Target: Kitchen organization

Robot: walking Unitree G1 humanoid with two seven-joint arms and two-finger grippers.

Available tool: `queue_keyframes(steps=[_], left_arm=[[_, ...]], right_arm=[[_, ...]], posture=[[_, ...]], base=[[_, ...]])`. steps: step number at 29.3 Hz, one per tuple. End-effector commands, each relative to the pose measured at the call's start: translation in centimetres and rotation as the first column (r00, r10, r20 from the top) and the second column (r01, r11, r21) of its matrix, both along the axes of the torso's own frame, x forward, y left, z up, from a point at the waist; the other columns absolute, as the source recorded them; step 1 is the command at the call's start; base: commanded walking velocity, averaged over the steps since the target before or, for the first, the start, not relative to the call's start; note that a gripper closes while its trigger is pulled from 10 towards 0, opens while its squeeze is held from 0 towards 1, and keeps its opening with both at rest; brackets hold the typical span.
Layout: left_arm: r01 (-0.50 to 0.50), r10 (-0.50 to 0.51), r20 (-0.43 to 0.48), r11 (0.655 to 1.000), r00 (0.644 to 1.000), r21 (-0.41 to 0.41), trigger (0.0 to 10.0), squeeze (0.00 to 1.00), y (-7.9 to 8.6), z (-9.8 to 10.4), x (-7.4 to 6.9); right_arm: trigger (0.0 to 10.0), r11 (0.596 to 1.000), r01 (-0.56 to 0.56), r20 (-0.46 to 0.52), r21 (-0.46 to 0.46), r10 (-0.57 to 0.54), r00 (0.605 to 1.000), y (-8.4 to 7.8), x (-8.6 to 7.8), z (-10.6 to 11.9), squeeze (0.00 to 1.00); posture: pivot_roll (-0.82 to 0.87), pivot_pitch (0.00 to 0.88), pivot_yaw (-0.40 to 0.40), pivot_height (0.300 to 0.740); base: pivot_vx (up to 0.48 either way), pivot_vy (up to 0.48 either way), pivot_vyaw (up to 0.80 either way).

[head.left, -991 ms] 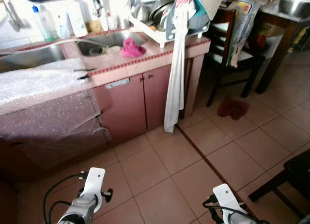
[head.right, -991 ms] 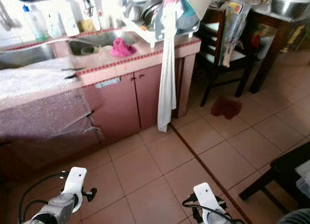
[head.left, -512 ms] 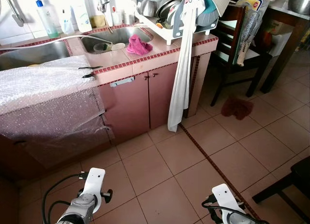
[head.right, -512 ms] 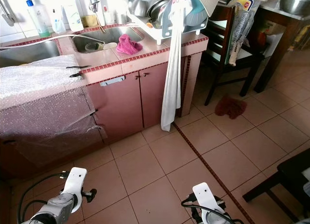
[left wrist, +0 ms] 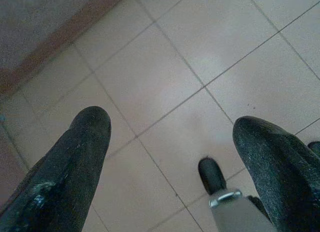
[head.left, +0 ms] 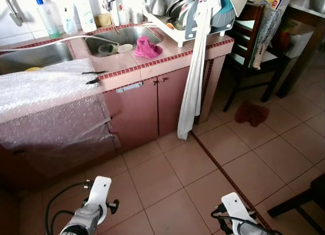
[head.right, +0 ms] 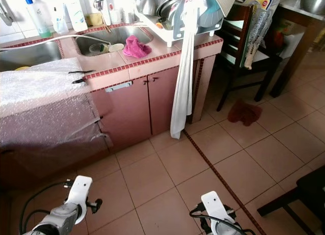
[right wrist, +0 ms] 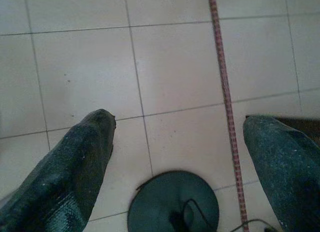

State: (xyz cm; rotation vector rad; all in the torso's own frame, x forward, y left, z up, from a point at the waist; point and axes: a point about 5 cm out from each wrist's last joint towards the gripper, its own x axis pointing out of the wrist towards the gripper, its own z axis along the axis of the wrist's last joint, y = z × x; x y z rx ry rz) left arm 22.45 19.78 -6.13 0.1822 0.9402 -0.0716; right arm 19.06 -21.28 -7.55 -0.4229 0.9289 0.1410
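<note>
Left eye view nearer the counter than before, both pincers spread, moving.

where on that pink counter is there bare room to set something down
Bare pink tile lies between the magenta cloth and the white dish rack, and along the counter's front edge before the steel sink. The bubble wrap sheet covers the left stretch. The rack corner and the bottles behind the sink are crowded.
</note>
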Motion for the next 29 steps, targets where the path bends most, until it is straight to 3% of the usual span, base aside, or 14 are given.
queue_keyframes(steps=[1,12,29], left_arm=[[0.007,-0.007,-0.010,1.000,1.000,0.013,10.0,0.00,0.34,-0.01,-0.09],[0.012,-0.012,-0.010,1.000,1.000,0.017,10.0,0.00,0.34,0.01,-0.07],[0.020,-0.019,-0.013,1.000,1.000,0.019,10.0,0.00,0.23,-0.02,-0.08]], right_arm=[[10.0,1.000,-0.007,0.006,-0.001,0.007,1.000,0.15,0.16,0.06,0.00],[10.0,1.000,-0.005,0.004,-0.001,0.005,1.000,0.15,0.08,0.01,0.00],[10.0,1.000,-0.002,-0.007,-0.004,0.002,1.000,-0.01,-0.22,-0.11,0.00]], posture=[[-0.04,0.000,0.041,0.740],[-0.04,0.000,0.043,0.740],[-0.04,0.000,0.042,0.740]], base=[[0.337,0.000,-0.47],[0.341,0.000,-0.45],[0.357,0.000,-0.05]])
